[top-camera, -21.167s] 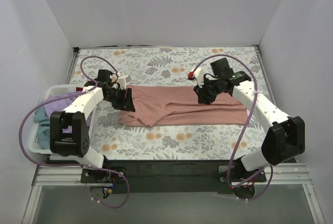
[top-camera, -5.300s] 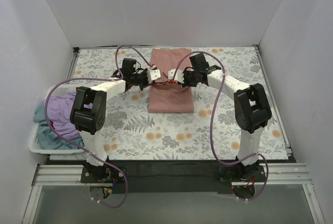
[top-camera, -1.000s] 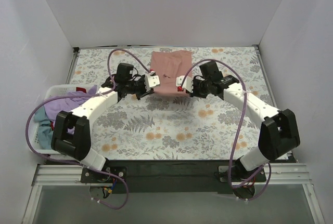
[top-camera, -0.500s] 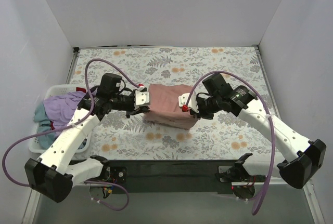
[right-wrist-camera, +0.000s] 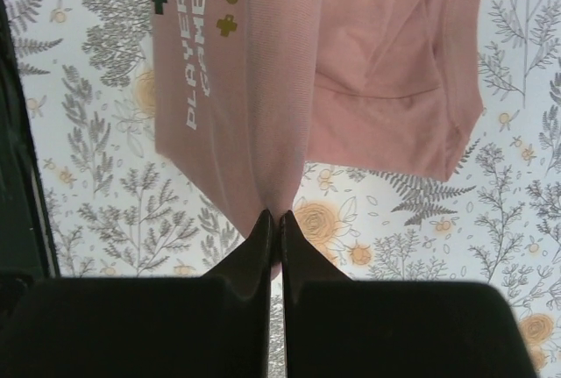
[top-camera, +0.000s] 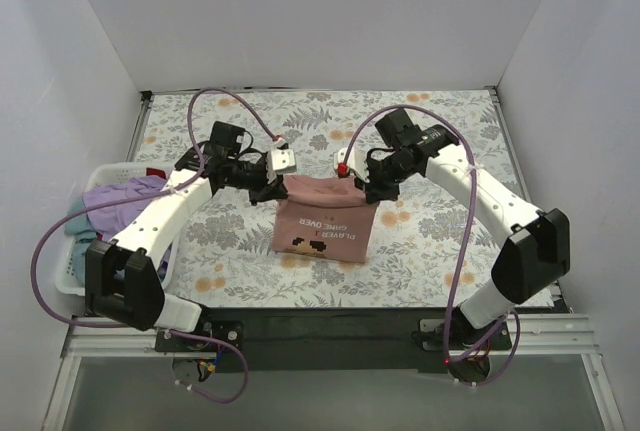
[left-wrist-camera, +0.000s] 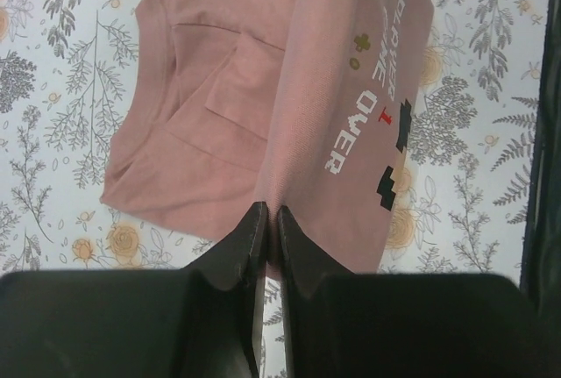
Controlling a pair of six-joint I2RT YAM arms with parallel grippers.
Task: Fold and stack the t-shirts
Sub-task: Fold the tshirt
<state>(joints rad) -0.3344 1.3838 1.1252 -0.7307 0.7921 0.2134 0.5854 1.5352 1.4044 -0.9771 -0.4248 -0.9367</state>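
The left gripper (top-camera: 275, 186) and right gripper (top-camera: 365, 189) were each pinched shut on an upper corner of the salmon-pink t-shirt (top-camera: 322, 226), near the middle of the table (top-camera: 440, 251), its lower edge seemingly resting there. This looked like the final fold. Next, the held edge needed lowering evenly and a joint release. Half a second earlier only plain cloth showed; now the printed face was up.
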